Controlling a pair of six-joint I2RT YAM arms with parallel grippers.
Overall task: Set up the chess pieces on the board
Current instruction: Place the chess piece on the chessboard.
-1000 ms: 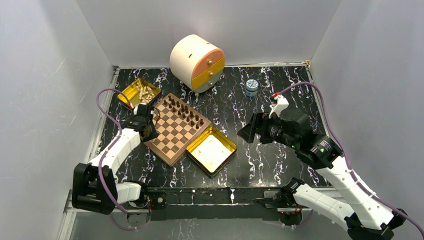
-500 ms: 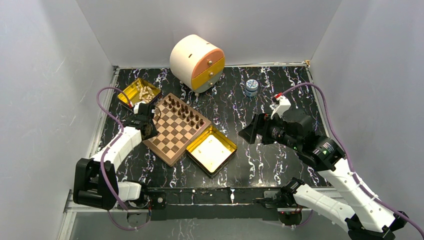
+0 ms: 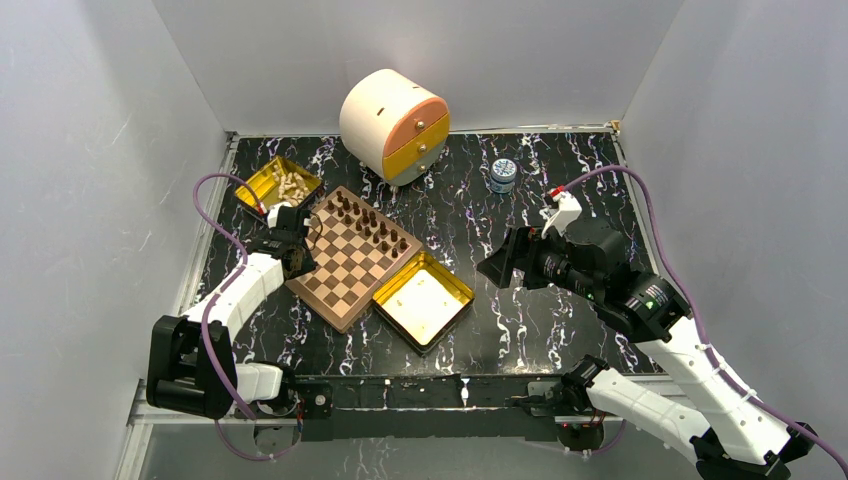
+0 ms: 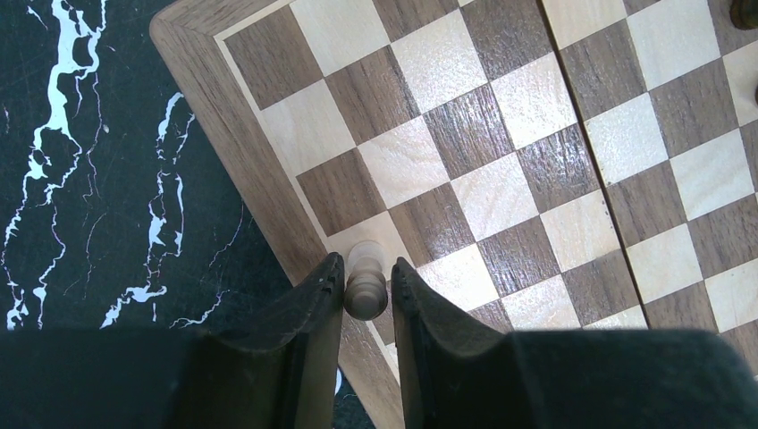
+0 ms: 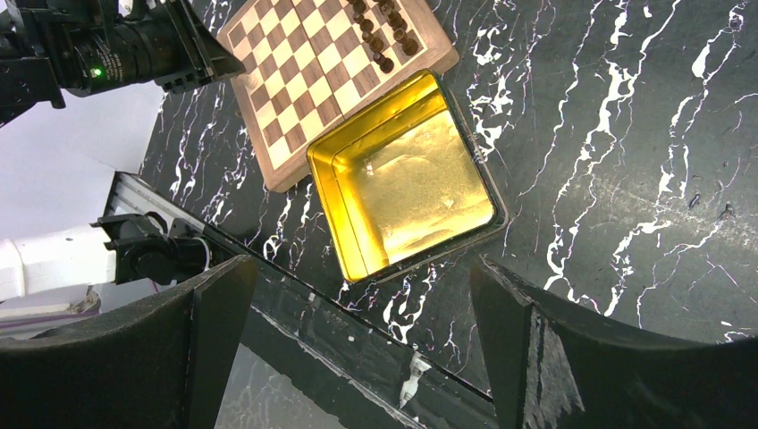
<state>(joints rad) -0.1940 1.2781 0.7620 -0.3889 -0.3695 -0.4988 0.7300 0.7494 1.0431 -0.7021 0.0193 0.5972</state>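
One light tan piece (image 4: 366, 284) stands upright between the jaws of my left gripper (image 4: 367, 273). The jaws are nearly closed, with a slight gap beside the piece, so I count it as just let go. Its base is on a light square at the very edge of the board (image 4: 465, 134), touching the brown rim that runs just left of the jaws. Ahead of the fingertips I see bare checkered squares, and one dark piece (image 4: 746, 11) shows at the far right corner of that view. The black marbled table (image 4: 107, 179) lies left of the jaws, past the rim.

From above, the dark pieces (image 3: 372, 222) fill two rows along the board's far right side, across the board from the left jaws. Behind those jaws and slightly left is a gold tin (image 3: 256, 186) holding loose tan pieces (image 3: 291, 185).

My right gripper (image 5: 362, 264) hangs above the table with its jaws spread wide and nothing in them. An empty gold tin (image 5: 402, 179) lies ahead of them, framed between the two fingers and touching the board's near right edge. Well beyond both grippers, at the back, are a round cream drawer box (image 3: 393, 125) and a small jar (image 3: 503, 175).
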